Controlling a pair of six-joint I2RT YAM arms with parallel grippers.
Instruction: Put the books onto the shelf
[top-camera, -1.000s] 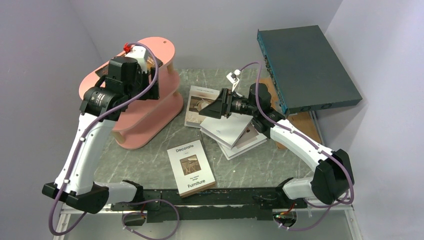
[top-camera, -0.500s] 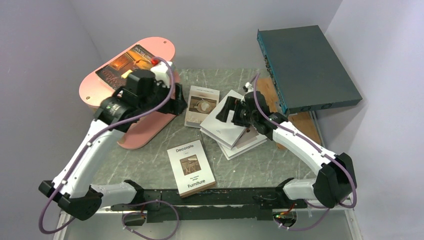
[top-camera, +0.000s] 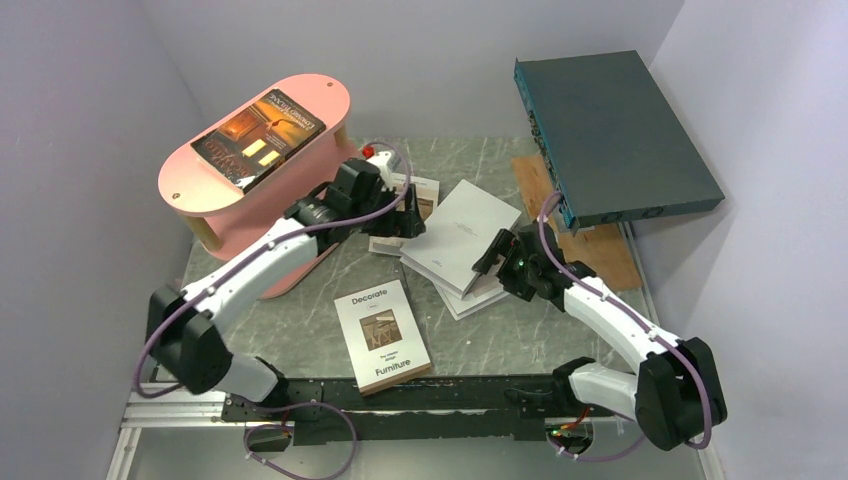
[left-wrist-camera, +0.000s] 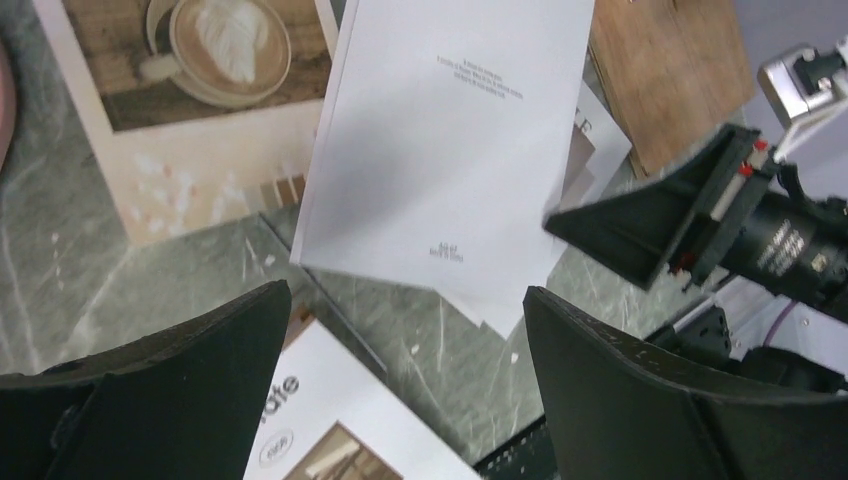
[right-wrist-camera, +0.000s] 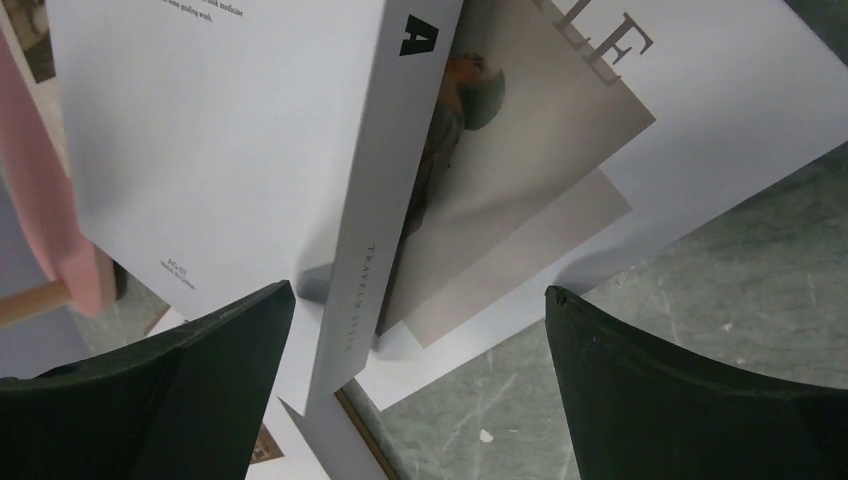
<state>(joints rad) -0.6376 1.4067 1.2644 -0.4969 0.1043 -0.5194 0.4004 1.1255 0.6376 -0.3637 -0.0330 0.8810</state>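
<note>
Jaws wide over books near board

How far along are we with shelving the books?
Done: the glossy orange-brown book lies on top of the salmon-pink shelf. In hand: nothing; left gripper and right gripper hover open at the white book stack. Left: that stack, the coffee-cover book and the Decorate Furniture book.

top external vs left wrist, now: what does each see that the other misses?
Only top external: the pink shelf with the orange-brown book lying on its top tier, and the teal box. Only left wrist: the latte photo on a book's cover, blocked from above. Both: the plain white book topping the pile, the Decorate Furniture book, the wooden board.
</note>
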